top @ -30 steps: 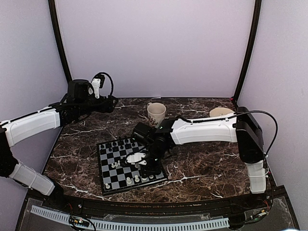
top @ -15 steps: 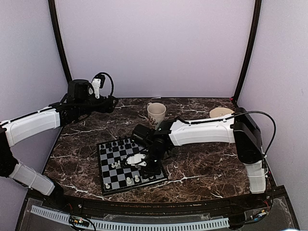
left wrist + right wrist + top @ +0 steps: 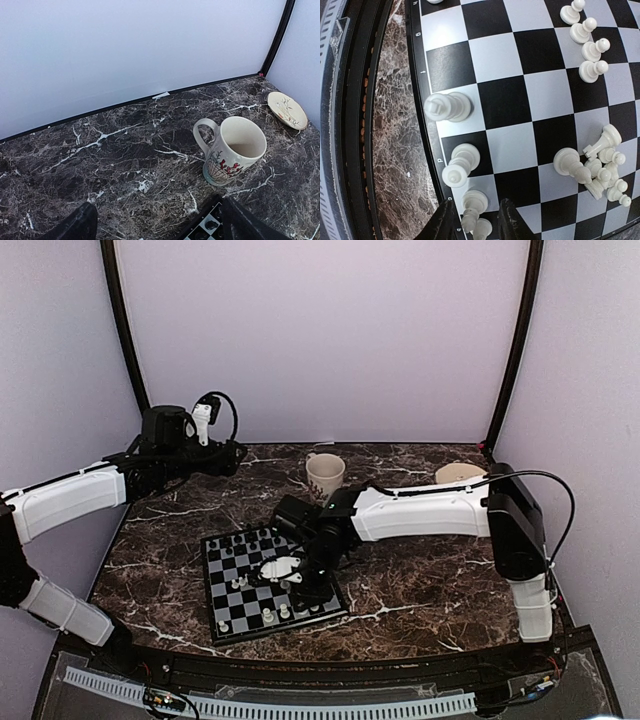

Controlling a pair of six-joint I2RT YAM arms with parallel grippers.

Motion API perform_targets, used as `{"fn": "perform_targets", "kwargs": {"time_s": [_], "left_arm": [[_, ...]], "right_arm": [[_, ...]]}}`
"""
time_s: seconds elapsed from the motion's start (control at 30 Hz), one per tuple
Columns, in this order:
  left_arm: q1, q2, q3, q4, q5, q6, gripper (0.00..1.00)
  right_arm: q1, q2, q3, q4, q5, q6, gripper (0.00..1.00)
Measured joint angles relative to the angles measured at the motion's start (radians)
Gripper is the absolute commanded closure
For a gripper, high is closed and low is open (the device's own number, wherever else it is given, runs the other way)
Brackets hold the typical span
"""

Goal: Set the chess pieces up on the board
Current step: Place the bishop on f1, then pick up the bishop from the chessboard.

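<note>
Step (judged): seating white pcs on board [image 3: 515, 100] edge rank. R end effector [image 3: 477, 220], bottom of wrist frame, released: jaws parted either side of white piece [image 3: 474, 201]. L end effector [image 3: 160, 227] spread, empty. Next: lift straight, fetch from heap [image 3: 602, 170], lower right.

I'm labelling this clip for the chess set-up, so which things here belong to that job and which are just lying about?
Part of the job: chess pieces, board, right end effector above the board.
Just lying about: mug, saucer.
</note>
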Motion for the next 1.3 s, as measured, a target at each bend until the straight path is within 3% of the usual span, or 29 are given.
{"fn": "perform_targets", "kwargs": {"time_s": [0.17, 0.4, 0.5, 0.7, 0.9, 1.1, 1.3], "left_arm": [[0.0, 0.006, 0.0, 0.001, 0.008, 0.009, 0.12], [0.0, 0.012, 0.0, 0.005, 0.09, 0.057, 0.32], [-0.003, 0.034, 0.013, -0.018, 0.124, 0.079, 0.33], [-0.066, 0.124, 0.154, -0.181, 0.158, 0.13, 0.41], [-0.211, 0.206, 0.278, -0.369, 0.151, 0.163, 0.47], [-0.327, 0.286, 0.314, -0.544, 0.122, 0.156, 0.58], [-0.393, 0.354, 0.329, -0.658, 0.096, 0.154, 0.59]], "right_arm": [[-0.013, -0.046, -0.003, -0.008, -0.002, -0.002, 0.66], [-0.131, -0.277, -0.119, 0.019, -0.061, -0.006, 0.66], [-0.214, -0.377, -0.208, 0.052, -0.087, -0.006, 0.66], [-0.394, -0.54, -0.463, 0.15, -0.137, -0.005, 0.66], [-0.533, -0.648, -0.657, 0.263, -0.163, 0.006, 0.66], [-0.615, -0.68, -0.683, 0.331, -0.162, 0.006, 0.66], [-0.622, -0.698, -0.684, 0.368, -0.16, 0.006, 0.66]]}}
